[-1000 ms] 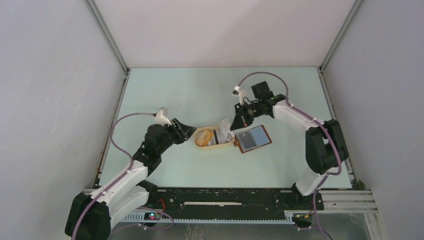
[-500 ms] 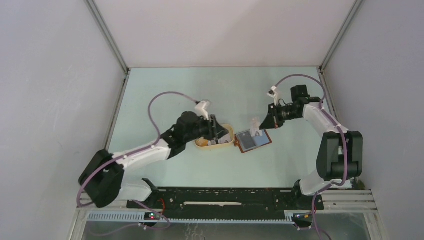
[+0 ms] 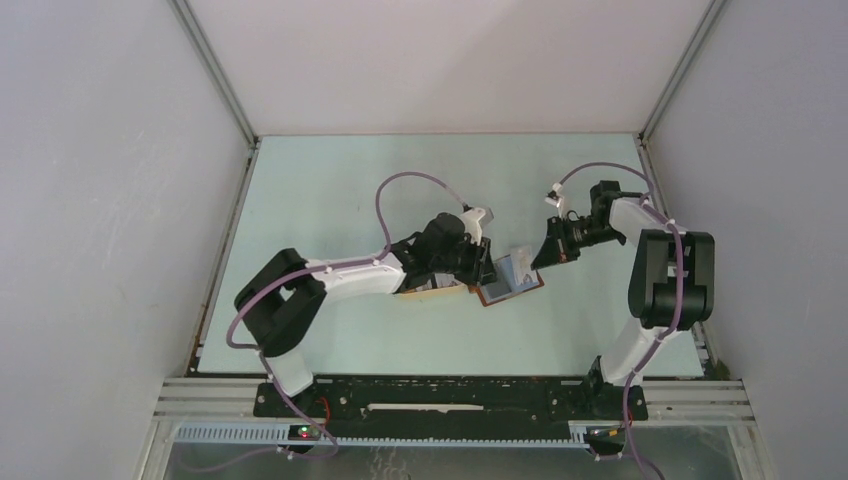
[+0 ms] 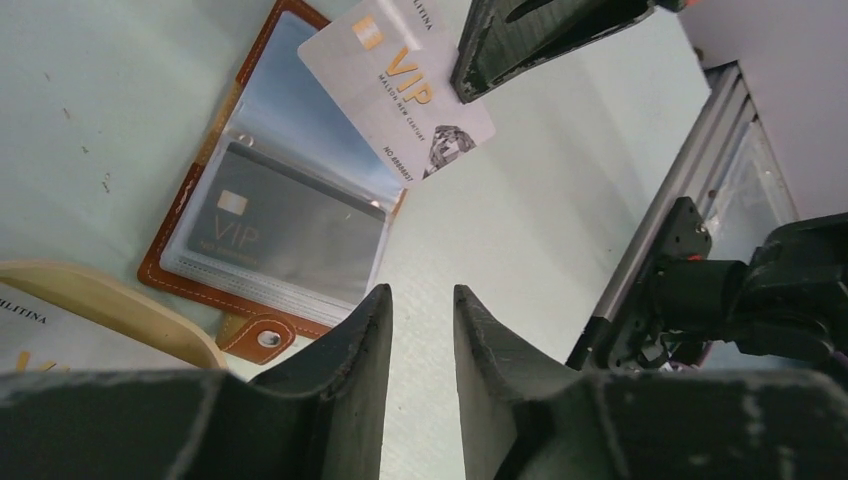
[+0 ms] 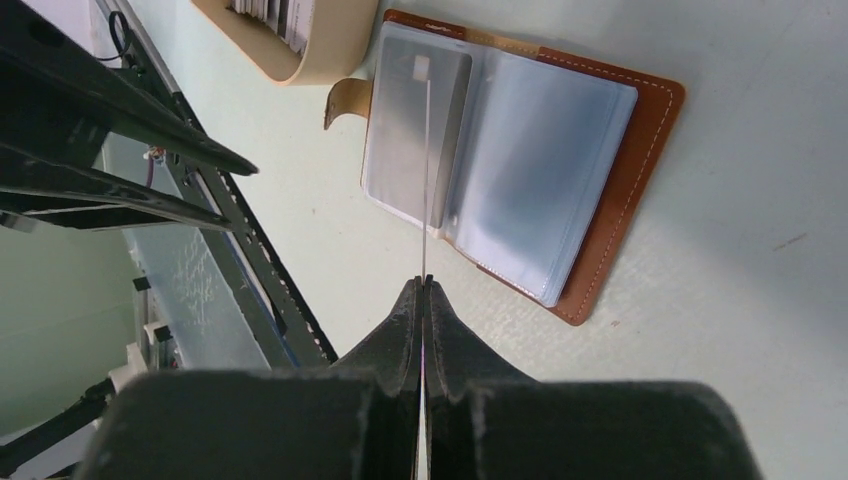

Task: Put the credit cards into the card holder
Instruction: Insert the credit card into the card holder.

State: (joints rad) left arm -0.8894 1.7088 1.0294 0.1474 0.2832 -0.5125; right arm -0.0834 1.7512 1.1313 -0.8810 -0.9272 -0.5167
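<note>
Top external shows the table (image 3: pixel 350 190), card holder (image 3: pixel 508 280) open near its middle, just beside the tray (image 3: pixel 440 293). My right gripper (image 5: pixel 423 285) pinches a white credit card (image 4: pixel 400 85) above it. My left gripper (image 4: pixel 420 295) gapes slightly, empty. I'd aim the card's edge into the clear pocket. Right wrist sees it edge-on; left wrist reads its face.

Cream tray (image 5: pixel 338 52) on pale-green table (image 3: pixel 330 190)

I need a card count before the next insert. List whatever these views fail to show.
Cards in the tray: top view, the left arm covers it; right wrist view, the top edge cuts it off.
White card back: edge-on in the right wrist view, pinched in the right gripper.
Card holder lower sleeves: covered by the top sleeves in both wrist views.
</note>
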